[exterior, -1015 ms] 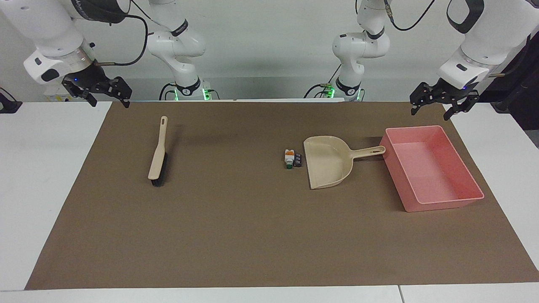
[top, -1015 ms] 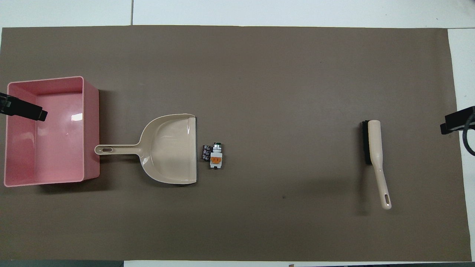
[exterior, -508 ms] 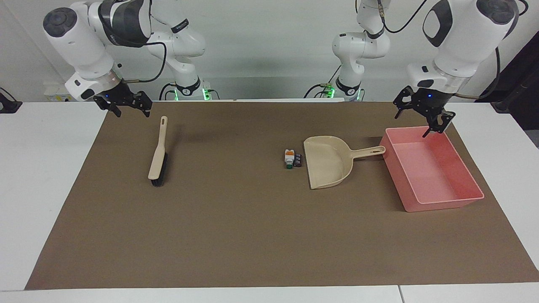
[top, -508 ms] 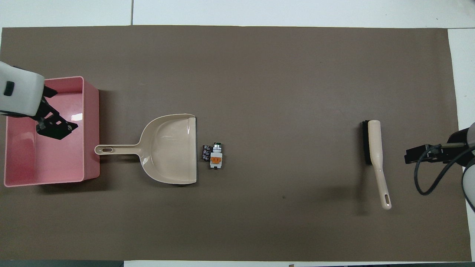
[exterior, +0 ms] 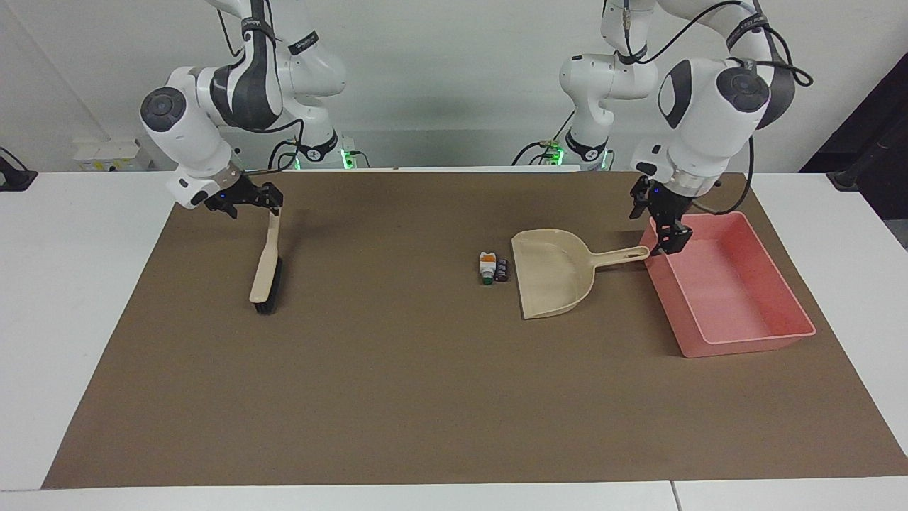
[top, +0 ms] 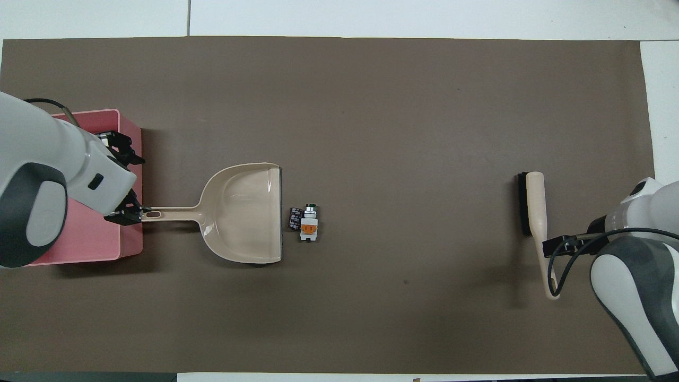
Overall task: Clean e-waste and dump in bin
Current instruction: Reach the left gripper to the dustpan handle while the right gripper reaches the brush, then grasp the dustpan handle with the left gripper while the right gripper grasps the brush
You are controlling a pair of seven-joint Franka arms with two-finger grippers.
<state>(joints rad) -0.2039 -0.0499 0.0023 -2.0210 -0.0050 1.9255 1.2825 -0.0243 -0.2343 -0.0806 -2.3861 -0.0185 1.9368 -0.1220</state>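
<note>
The bin (exterior: 738,284), at the facing view's right, runs long from top to bottom; the left arm hides much of it overhead. The left gripper (exterior: 665,234), spread, hangs over its upper corner. The e-waste (exterior: 492,268), mid-frame beside the dustpan (exterior: 550,273), lies well apart from both. The right gripper (exterior: 248,201), spread, hovers over the brush (exterior: 266,259) handle.

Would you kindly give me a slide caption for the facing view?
Left gripper over the dustpan handle, right gripper over the brush handle; e-waste beside the dustpan.
</note>
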